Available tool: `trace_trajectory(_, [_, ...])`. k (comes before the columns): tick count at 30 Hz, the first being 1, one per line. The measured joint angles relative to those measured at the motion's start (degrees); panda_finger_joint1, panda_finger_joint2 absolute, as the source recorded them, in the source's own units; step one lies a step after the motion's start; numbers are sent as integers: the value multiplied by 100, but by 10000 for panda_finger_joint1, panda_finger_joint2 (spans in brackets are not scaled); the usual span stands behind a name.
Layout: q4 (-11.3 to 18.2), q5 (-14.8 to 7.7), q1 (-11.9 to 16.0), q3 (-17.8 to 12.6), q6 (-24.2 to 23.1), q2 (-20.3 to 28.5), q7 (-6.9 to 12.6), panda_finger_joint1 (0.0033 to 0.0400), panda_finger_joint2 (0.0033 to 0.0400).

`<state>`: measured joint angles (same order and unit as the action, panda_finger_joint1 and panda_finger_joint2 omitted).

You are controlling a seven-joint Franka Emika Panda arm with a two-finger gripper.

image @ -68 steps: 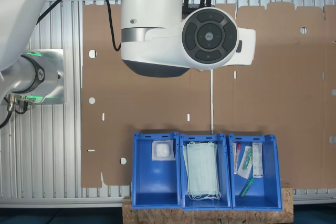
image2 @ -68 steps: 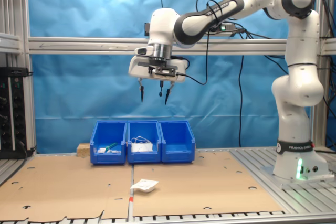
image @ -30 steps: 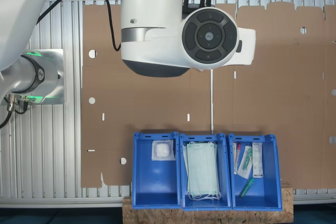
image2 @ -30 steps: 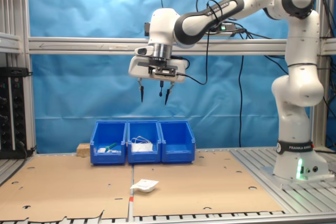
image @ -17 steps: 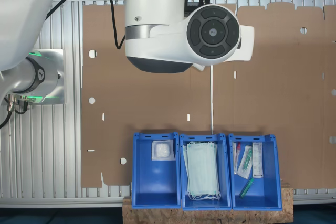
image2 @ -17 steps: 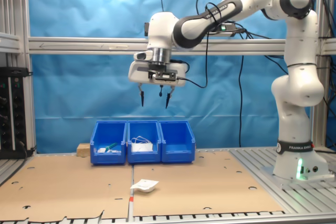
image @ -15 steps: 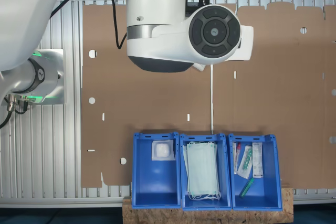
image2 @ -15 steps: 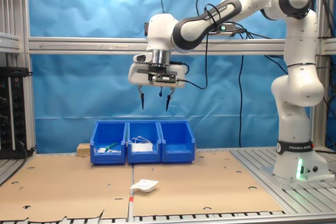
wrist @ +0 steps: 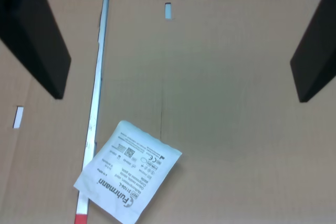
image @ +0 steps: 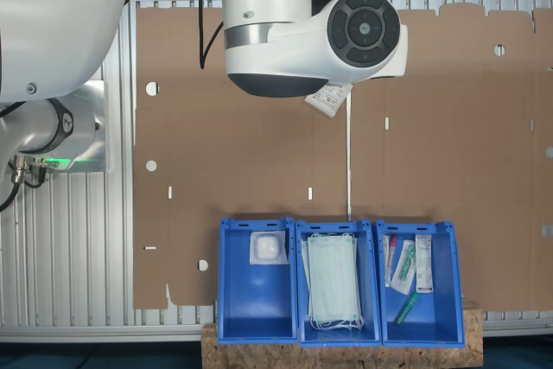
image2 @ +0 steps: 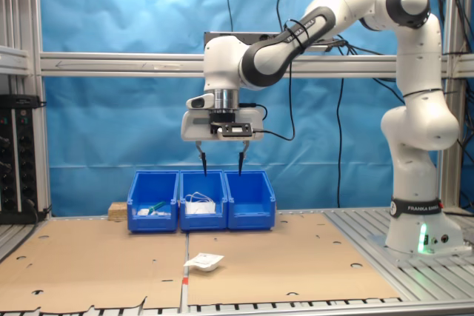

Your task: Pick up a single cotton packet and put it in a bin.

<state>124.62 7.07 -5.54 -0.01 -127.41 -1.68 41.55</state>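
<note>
The cotton packet (wrist: 128,170) lies flat on the cardboard-covered surface (image2: 296,257), well in front of the row of blue bins and straddling the pale seam strip (wrist: 97,93), its edges skewed against that strip. The gripper (image2: 221,163) hangs high above with its jaws spread wide and empty; in the wrist view the packet sits off-centre between them, nearer one finger. My guess: the coming move needs a sideways shift, a wrist turn, then a descent.
</note>
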Motion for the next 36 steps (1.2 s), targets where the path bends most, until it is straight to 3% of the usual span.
trace_trajectory(14, [-1, 0, -229, 2, -283, -422, 0, 400, 400])
trace_trajectory(36, [-289, 0, -238, 21, -705, -1300, 0, 400, 400])
